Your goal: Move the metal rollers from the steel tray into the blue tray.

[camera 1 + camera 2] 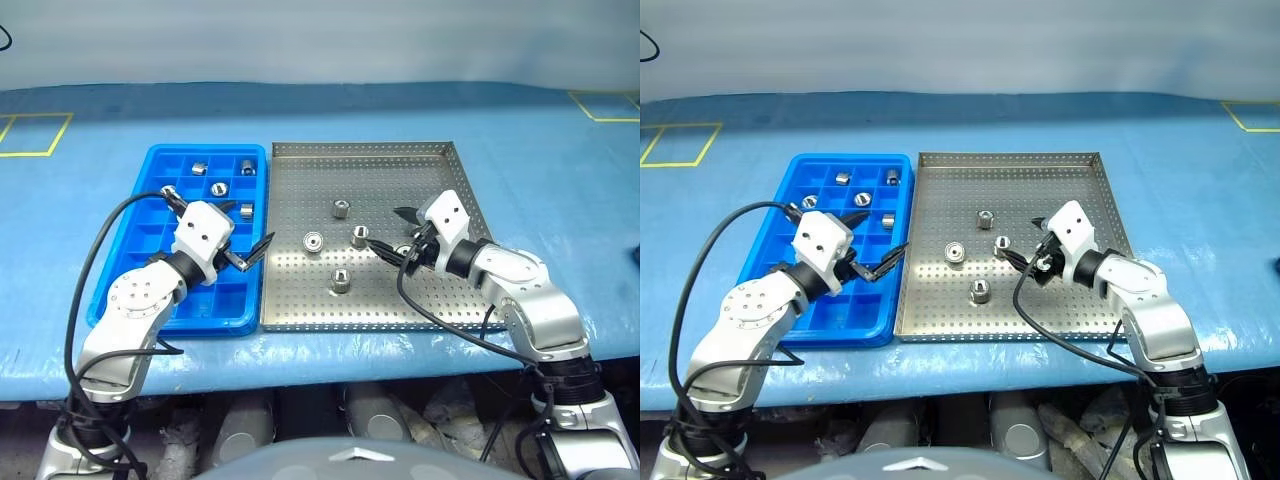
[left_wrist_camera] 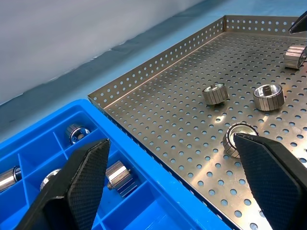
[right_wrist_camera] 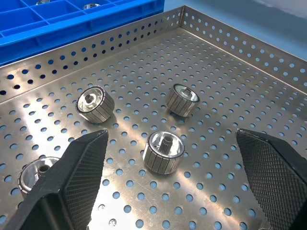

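Right wrist view is showing a roller [image 3: 163,152] sitting upright btwn the right gripper's [image 3: 180,184] wide-open, empty jaws, so right arm's nearer; left gripper [image 1: 222,235] is hanging open too over the blue tray [image 1: 150,240].

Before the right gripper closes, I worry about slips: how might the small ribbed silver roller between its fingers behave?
The small ribbed silver roller looks solid metal, so probably stiff and heavy for its size. Its shiny surface may slip, though ribs could help. Standing upright on the perforated steel tray, it might slide or tip if nudged.
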Controlling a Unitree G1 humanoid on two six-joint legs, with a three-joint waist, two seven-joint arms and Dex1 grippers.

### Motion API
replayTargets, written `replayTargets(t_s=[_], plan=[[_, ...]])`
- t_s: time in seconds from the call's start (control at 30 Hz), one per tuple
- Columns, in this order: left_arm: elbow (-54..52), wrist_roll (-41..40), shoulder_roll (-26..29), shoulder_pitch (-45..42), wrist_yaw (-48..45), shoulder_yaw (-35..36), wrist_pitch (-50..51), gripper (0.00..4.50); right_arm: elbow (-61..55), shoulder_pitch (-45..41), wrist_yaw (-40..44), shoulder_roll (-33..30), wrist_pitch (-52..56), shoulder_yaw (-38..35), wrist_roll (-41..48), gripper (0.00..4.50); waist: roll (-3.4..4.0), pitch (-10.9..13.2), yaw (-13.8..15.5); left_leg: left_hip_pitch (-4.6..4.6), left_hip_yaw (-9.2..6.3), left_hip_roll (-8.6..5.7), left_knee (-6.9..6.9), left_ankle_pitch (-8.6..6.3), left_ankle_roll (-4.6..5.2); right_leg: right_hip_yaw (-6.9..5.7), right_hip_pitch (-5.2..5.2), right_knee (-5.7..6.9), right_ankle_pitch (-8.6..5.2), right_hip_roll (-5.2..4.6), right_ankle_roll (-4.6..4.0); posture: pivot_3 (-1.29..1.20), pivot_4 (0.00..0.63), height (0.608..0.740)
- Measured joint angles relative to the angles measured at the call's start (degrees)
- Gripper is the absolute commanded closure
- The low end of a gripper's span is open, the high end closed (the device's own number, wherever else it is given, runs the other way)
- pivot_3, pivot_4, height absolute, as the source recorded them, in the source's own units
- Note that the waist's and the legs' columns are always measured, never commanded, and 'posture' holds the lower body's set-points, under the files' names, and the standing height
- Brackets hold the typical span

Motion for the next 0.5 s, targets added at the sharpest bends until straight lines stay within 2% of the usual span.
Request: replayTargets(t_s=[0.5], plan=[[0.32, 0.05, -0.91, -0.34, 0.04, -0.05, -0.27, 0.0, 0.07, 0.04, -0.6, -0.06, -1.74, 0.12, -1.99, 0.03, 0.0, 0.0, 0.12, 0.0, 0.01, 0.0, 0.02, 0.0, 0.0, 0.0, 0.0, 0.01, 0.01, 0.0, 0.0, -0.14, 0.15, 0.74]])
